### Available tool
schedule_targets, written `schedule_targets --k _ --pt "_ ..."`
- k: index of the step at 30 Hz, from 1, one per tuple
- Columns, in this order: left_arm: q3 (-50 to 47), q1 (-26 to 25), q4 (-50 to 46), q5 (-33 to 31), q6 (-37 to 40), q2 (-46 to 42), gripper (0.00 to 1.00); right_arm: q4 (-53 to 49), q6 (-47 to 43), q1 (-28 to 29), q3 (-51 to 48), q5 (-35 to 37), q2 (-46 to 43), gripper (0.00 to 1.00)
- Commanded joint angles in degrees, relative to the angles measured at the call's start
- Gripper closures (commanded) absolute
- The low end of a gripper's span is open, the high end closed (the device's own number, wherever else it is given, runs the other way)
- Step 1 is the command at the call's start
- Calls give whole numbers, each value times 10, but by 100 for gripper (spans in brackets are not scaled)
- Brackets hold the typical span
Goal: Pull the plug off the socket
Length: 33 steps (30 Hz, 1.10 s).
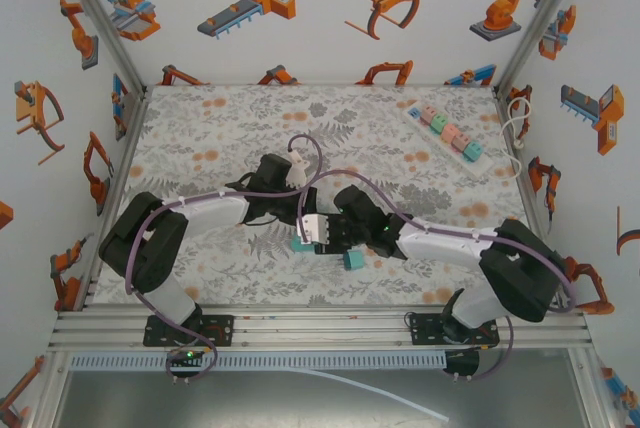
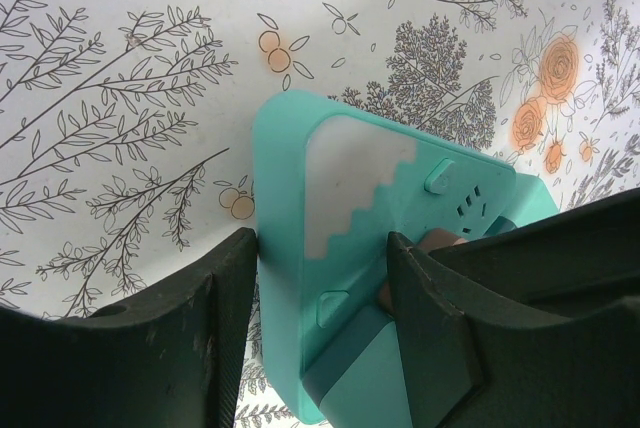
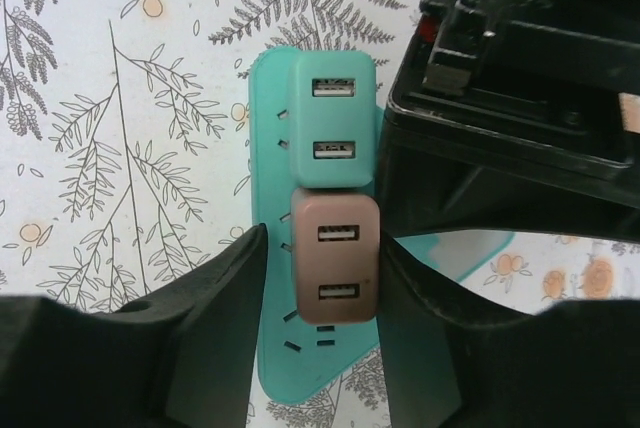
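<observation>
Judged at grasping step; pull not begun. Noted above table (image 1: 200, 128): socket (image 3: 266, 98) over mid-surface, flanked by left gripper (image 2: 320, 243), clamp not confirmable. Found right gripper (image 3: 320, 243) released, straddling seated brown plug (image 3: 335, 258). Next: close on plug, draw straight off, socket braced. Teal plug (image 3: 335, 118) abutting; spare strip (image 1: 447, 131) well apart.

The socket (image 1: 299, 244) is held above the surface (image 1: 200, 138) near its middle, gripped between the fingers of the left end effector (image 2: 320, 240). Two plugs sit on it in a row, touching. In the right wrist view the upper plug (image 3: 335, 118) is above the lower plug (image 3: 335, 288). The lower plug stands between the fingers of the right end effector (image 3: 322, 248), with a gap on one side. A second strip (image 1: 413, 110) lies towards the far right corner, well apart.
</observation>
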Motion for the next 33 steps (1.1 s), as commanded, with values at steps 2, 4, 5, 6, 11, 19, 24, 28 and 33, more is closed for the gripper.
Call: schedule_targets --k 2,4,5,6,11,19,24,28,33 --pt "-16 2 -70 -95 36 35 48 6 -3 3 18 6 13 62" --pt "-16 3 -68 -94 35 37 48 13 0 3 17 3 15 67" --pt "-17 3 -67 -94 35 38 48 19 1 3 13 2 15 69" --pt "-17 3 -67 -95 35 40 48 25 2 3 11 1 13 73" --pt "-21 3 -65 -110 42 50 48 28 4 3 10 -7 -2 83" --pt "-28 3 -59 -138 46 75 49 13 32 4 31 -38 -19 91" --pt "-32 2 -60 -152 53 75 50 21 38 4 30 -40 -30 95" --pt "-34 3 -58 -156 55 78 50 19 39 4 30 -40 -39 97" --pt "-35 4 -56 -158 54 79 50 18 43 4 26 -40 -54 99"
